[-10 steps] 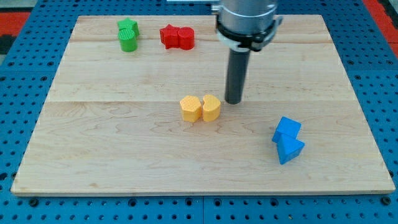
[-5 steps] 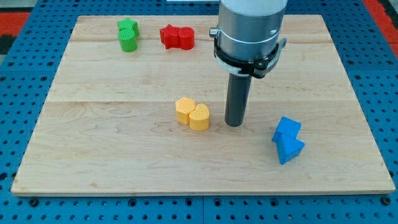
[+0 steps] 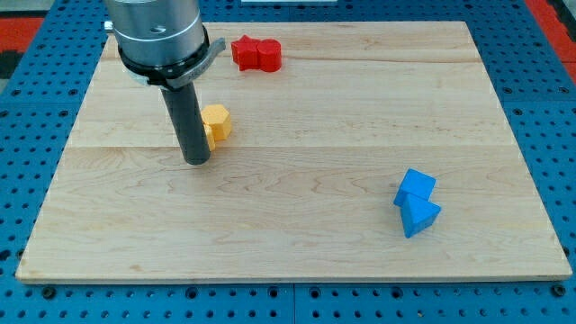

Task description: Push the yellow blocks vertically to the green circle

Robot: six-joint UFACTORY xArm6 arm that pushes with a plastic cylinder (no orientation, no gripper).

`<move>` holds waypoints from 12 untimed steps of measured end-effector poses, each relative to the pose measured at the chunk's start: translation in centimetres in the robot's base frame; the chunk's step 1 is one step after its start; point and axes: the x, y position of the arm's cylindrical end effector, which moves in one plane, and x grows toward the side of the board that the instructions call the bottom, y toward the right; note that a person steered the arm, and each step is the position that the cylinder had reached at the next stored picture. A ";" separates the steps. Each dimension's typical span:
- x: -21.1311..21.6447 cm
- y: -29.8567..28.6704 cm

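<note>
A yellow block (image 3: 216, 122) sits on the wooden board (image 3: 297, 180), left of centre. The rod hides its left part, so I cannot tell whether both yellow blocks are there. My tip (image 3: 196, 161) rests on the board just below and left of the yellow block, the rod touching or nearly touching its left side. The green blocks at the view's top left are hidden behind the arm's body.
Two red blocks (image 3: 256, 53) sit together at the view's top, right of the arm. Two blue blocks (image 3: 416, 202) sit together at the view's lower right.
My tip has moved from right of the yellow blocks to their lower left. The yellow blocks have shifted up and to the left. The arm now covers the green blocks.
</note>
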 end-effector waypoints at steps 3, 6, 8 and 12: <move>-2.5 1.6; -8.9 5.6; -7.5 1.5; -7.0 -10.3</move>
